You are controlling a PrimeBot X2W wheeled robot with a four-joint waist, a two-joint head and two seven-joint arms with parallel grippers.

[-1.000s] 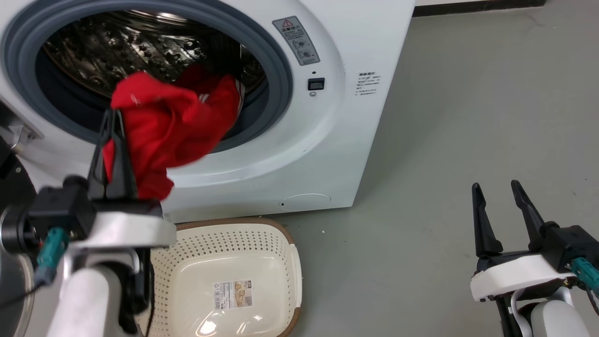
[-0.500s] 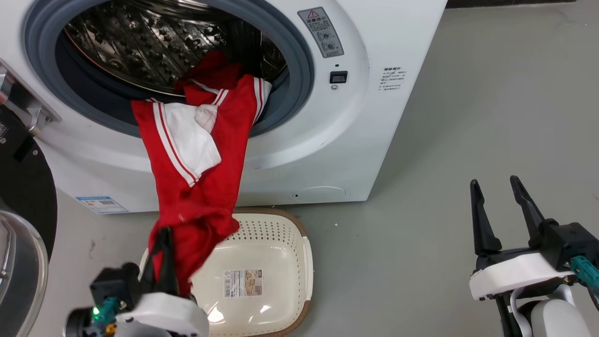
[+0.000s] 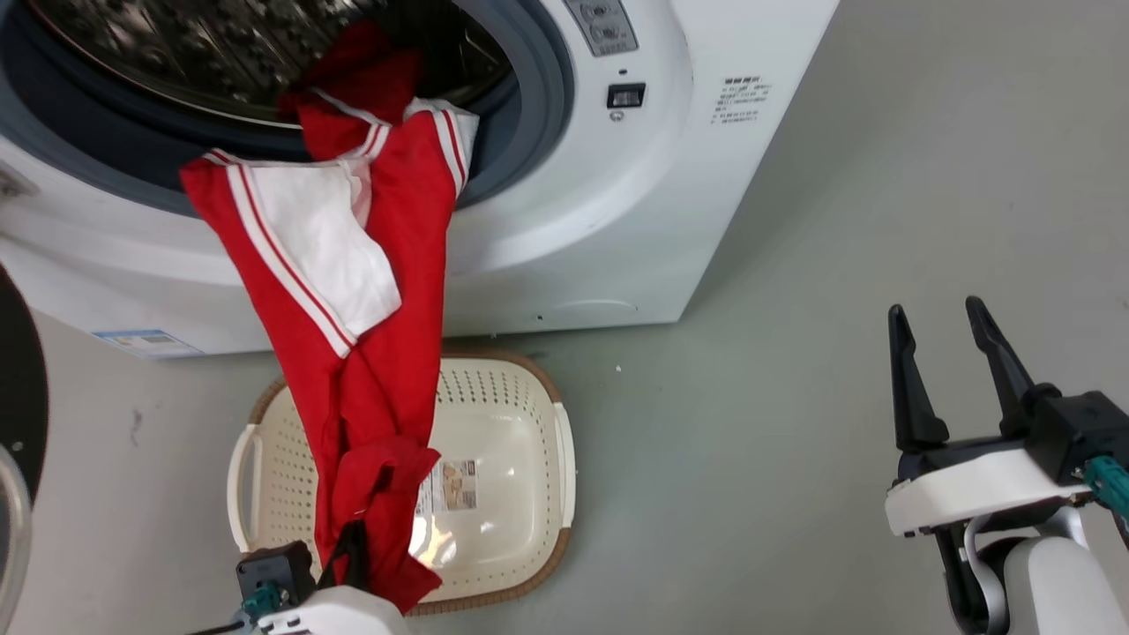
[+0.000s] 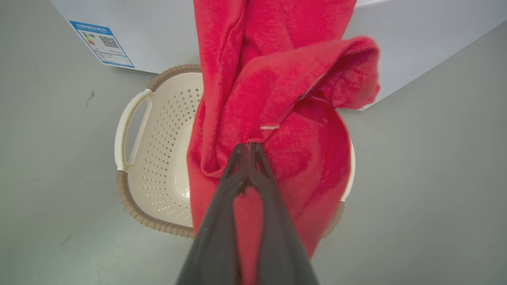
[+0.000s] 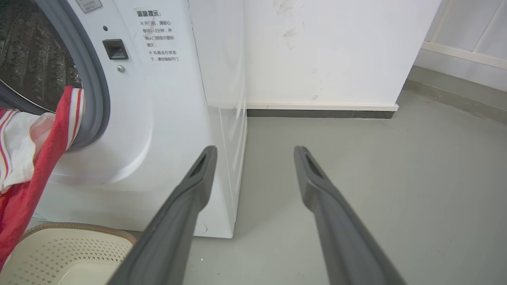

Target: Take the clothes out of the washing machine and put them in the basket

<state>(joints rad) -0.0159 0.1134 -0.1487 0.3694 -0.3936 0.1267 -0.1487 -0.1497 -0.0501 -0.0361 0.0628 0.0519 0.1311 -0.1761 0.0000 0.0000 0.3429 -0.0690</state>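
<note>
A red garment (image 3: pixel 388 353) with white stripes and a white panel hangs stretched out of the white front-loading washing machine (image 3: pixel 573 212). Its upper end lies inside the perforated steel drum (image 3: pixel 176 44) and drapes over the grey gasket (image 3: pixel 529 106) of the porthole. The rest runs down the front of the machine, and its lower end is over the cream laundry basket (image 3: pixel 520 432). The left gripper (image 4: pixel 248 145) has its two dark jaws pressed together on a fold at that lower end, above the side of the basket farthest from the machine. The basket stands on the grey floor (image 3: pixel 794 397) just in front of the machine, below the porthole, with a brown woven-look rim and a paper label (image 3: pixel 454 485) on its bottom. The right gripper (image 3: pixel 935 306) hovers well to the right of the machine over the floor, its jaws apart. A blue-edged sticker (image 4: pixel 102 43) sits low on the machine's front, left of the basket
</note>
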